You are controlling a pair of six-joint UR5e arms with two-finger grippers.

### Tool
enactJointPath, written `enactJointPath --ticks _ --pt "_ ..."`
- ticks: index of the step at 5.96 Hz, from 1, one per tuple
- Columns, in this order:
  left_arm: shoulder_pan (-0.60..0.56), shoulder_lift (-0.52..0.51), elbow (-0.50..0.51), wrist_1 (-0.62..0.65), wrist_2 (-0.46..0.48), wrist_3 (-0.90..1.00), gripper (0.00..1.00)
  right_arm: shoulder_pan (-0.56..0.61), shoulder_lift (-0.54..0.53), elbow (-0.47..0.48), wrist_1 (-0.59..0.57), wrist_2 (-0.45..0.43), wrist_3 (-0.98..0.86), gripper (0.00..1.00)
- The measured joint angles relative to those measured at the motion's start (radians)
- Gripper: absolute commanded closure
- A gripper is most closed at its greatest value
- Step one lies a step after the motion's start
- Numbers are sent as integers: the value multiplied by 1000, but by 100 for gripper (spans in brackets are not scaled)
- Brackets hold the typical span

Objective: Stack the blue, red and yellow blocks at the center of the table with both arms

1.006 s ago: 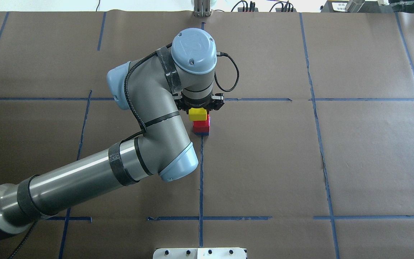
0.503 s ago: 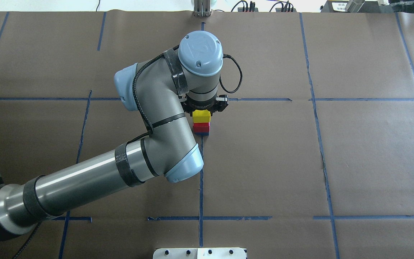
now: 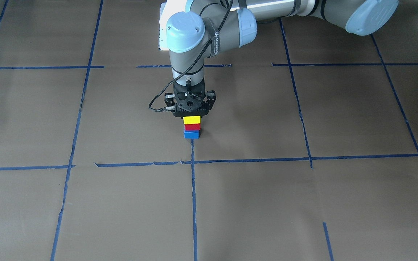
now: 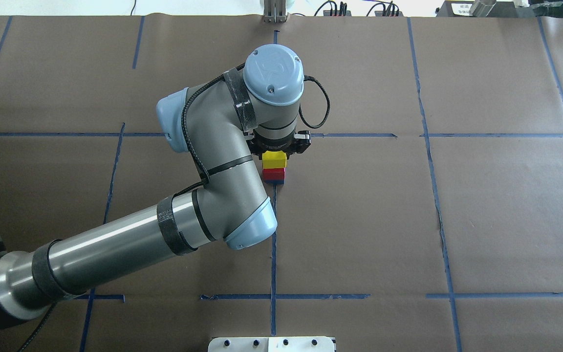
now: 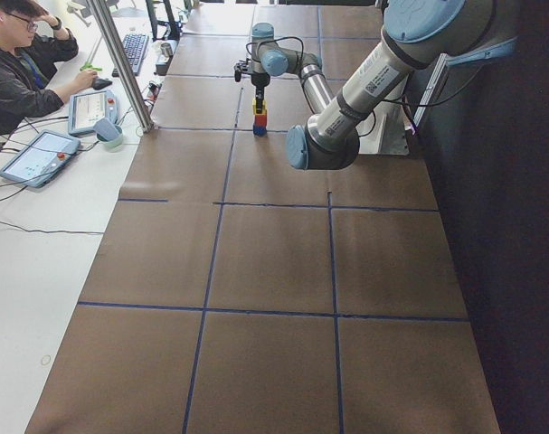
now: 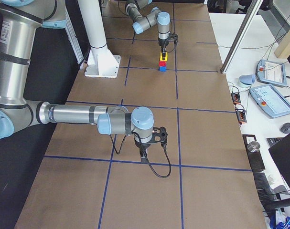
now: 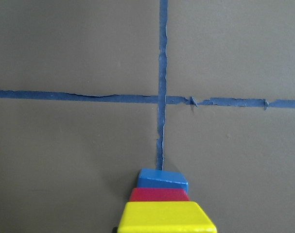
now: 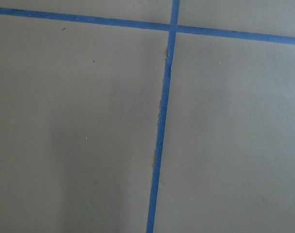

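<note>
A blue block [image 3: 191, 135] sits on the table centre, on a blue tape line, with a red block [image 3: 192, 127] on top of it. My left gripper [image 3: 192, 116] points straight down and is shut on a yellow block [image 3: 192, 119], which sits squarely on the red block. The stack also shows in the overhead view [image 4: 274, 174] and at the bottom of the left wrist view [image 7: 166, 217]. My right gripper [image 6: 144, 153] hangs low over bare table far from the stack. It shows only in the exterior right view, so I cannot tell if it is open.
Brown paper with a blue tape grid [image 4: 273, 234] covers the table. A white base plate [image 4: 271, 344] is at the robot's edge. An operator [image 5: 21, 54] sits at a side desk with tablets [image 6: 269, 100].
My left gripper has moved right with the yellow block, from offset to the stack's left to directly over the red block, then settled. The red and blue blocks have not moved.
</note>
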Motion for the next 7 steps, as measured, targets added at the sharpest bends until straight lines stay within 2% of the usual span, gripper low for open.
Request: enactJointPath --ticks 1,2,5,6,7 --pt "0 1 0 0 0 0 21 0 0 0 0 0 0 0" --pt "0 1 0 0 0 0 0 0 0 0 0 0 0 0" --pt "-21 -2 -31 14 -6 6 0 0 0 0 0 0 0 0" --pt "-61 9 -77 48 -43 33 0 0 0 0 0 0 0 0" --pt "-115 65 -151 91 -94 107 0 0 0 0 -1 0 1 0"
